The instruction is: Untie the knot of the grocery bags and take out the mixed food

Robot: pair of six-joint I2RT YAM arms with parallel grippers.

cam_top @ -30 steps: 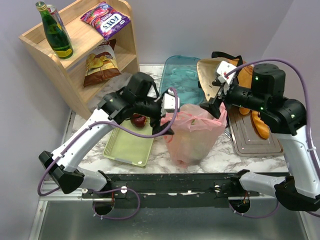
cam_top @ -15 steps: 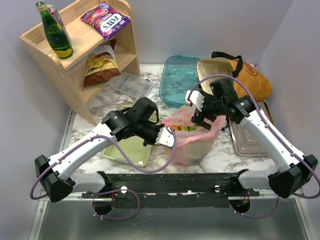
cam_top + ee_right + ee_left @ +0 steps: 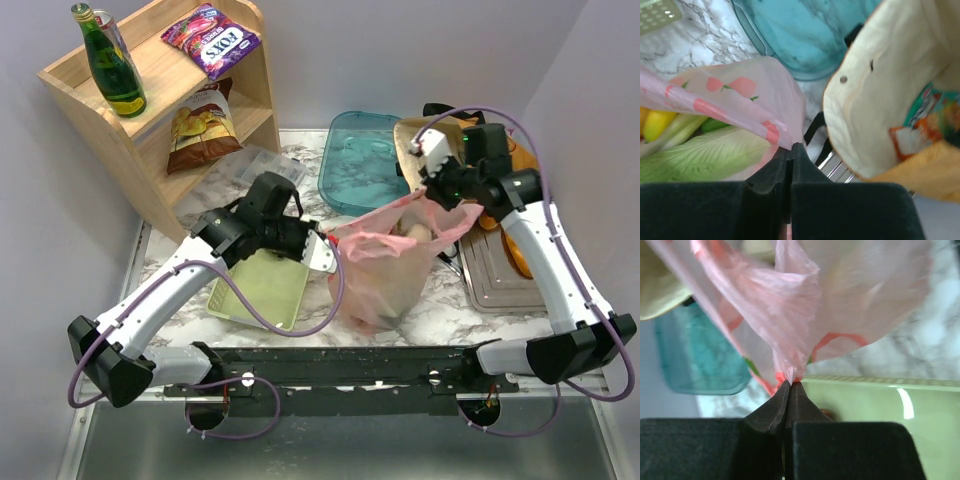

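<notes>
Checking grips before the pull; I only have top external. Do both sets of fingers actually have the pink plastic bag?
Observer: Left wrist view: the left fingers are shut, pinching a fold of the pink plastic bag right at their tips.
Operator: Right side?
Observer: Right wrist view: the right fingers are shut on the bag's edge, also only at the tips.
Operator: Anything left in the tote?
Observer: An orange and teal snack packet shows inside the fabric tote.
</notes>
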